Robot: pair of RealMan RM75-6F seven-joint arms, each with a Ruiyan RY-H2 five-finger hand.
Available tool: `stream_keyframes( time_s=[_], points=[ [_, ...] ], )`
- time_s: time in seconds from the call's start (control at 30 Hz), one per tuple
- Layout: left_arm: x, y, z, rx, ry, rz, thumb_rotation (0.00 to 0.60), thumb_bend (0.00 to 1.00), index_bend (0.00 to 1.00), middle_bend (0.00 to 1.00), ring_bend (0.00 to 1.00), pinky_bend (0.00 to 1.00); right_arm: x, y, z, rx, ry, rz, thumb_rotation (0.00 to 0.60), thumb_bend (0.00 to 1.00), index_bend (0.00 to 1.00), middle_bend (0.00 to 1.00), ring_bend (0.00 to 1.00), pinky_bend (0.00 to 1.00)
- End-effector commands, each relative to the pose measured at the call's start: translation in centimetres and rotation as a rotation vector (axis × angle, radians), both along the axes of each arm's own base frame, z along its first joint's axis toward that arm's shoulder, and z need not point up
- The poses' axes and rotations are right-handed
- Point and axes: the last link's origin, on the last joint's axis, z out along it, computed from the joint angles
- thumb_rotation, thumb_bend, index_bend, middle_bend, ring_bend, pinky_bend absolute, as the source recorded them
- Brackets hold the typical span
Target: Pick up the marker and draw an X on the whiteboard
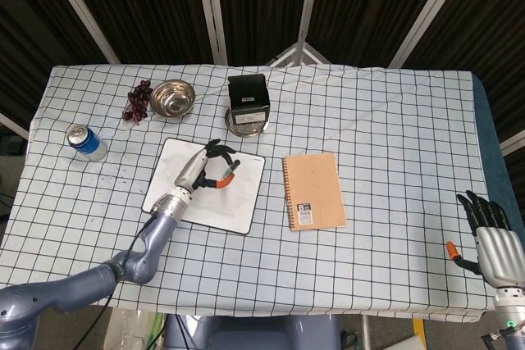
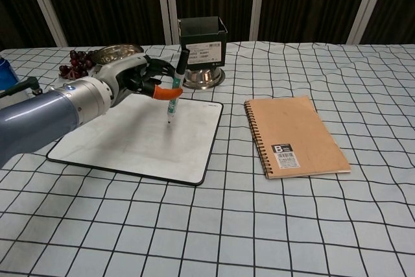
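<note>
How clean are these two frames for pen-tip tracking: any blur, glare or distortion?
Chest view: the marker and the left hand are sharp, and the whiteboard shows no glare. Head view: even light, marker small, table edges slightly bowed, background dark.

Dark slatted wall (image 1: 262, 6) behind checkered table (image 1: 394, 120).

The left arm (image 2: 39, 118) runs off the left edge of the chest view, and there covers the left part of the whiteboard (image 2: 188, 141) and the lower part of the steel bowl (image 2: 117, 50). The blue can (image 2: 3, 69) is cut by that same edge. Whether the marker (image 2: 174, 92) tip touches the board cannot be told. The right hand (image 1: 492, 243), lower right in the head view, is cropped at the wrist.
</note>
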Motion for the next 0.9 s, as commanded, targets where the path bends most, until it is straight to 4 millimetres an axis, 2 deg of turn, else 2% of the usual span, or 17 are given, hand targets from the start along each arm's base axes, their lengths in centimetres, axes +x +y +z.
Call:
stream_keyframes(
  time_s=[0.03,0.53,0.67,0.9],
  points=[
    [0.2,0.0,-0.7,-0.013,-0.006,-0.008,0.600,0.56,0.74,0.26,0.00,0.01,0.0,0.0,0.0,0.002,-0.002,0.000,0.600,0.35,0.00,0.00,0.00,0.00],
    [-0.2,0.5,-1.4,-0.007,0.013,-0.016,0.600,0.57,0.75,0.27,0.00,0.01,0.0,-0.1,0.0,-0.002,-0.008,-0.003,0.600,0.35,0.00,0.00,0.00,0.00],
    [-0.9,1.1,-1.1,0.014,0.060,-0.021,0.600,0.57,0.75,0.27,0.00,0.01,0.0,-0.1,0.0,0.000,-0.008,-0.003,0.600,0.35,0.00,0.00,0.00,0.00],
    [-3.8,2.6,0.1,0.079,0.205,-0.036,0.600,0.57,0.75,0.27,0.00,0.01,0.1,0.0,-0.2,0.006,0.000,0.004,0.600,0.35,0.00,0.00,0.00,0.00]
  ],
)
